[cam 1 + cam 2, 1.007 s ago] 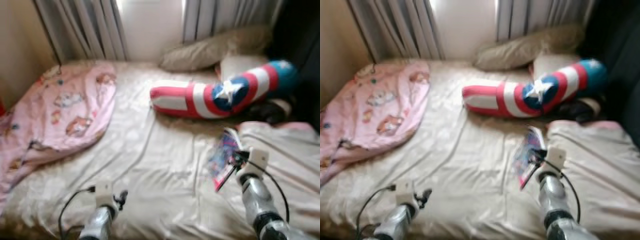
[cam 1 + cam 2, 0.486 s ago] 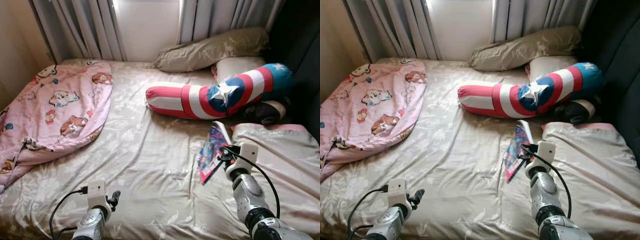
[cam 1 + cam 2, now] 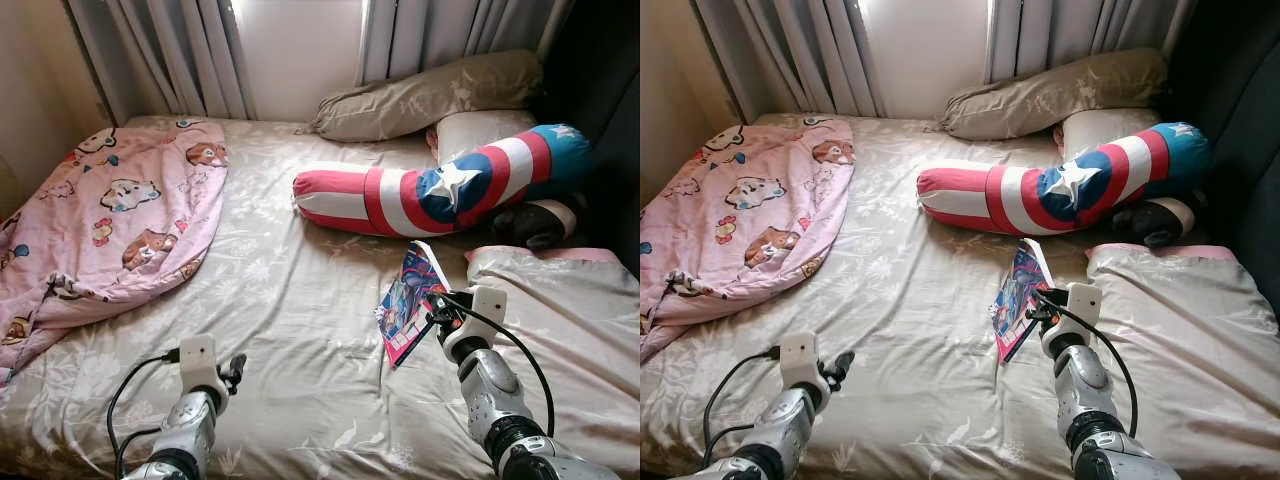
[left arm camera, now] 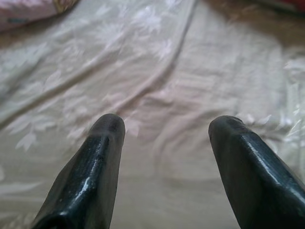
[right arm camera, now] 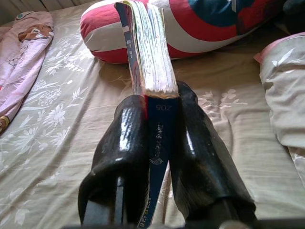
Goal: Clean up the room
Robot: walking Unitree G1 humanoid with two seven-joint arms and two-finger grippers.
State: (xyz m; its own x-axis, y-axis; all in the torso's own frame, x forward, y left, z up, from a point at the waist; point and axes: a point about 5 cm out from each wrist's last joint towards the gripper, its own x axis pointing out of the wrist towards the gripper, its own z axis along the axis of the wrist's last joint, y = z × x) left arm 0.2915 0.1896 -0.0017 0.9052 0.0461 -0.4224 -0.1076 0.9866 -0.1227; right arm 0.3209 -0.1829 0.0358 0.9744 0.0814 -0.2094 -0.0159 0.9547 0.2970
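Book [image 3: 407, 303] shifted left, right gripper [image 5: 159, 119] clamping

The sheet [image 3: 290, 300] under my arms is pale beige with a faint white flower print. The blanket [image 3: 110, 220] is pink, dotted with cartoon animals. The long bolster [image 3: 440, 190] is striped red and white, with a blue disc bearing a white star. The pillow [image 3: 430, 95] by the grey curtains [image 3: 190, 50] is olive with pale flowers. The book [image 3: 408, 302] between my black fingers [image 5: 128, 143] has a blue spine and a blue-and-red cover.
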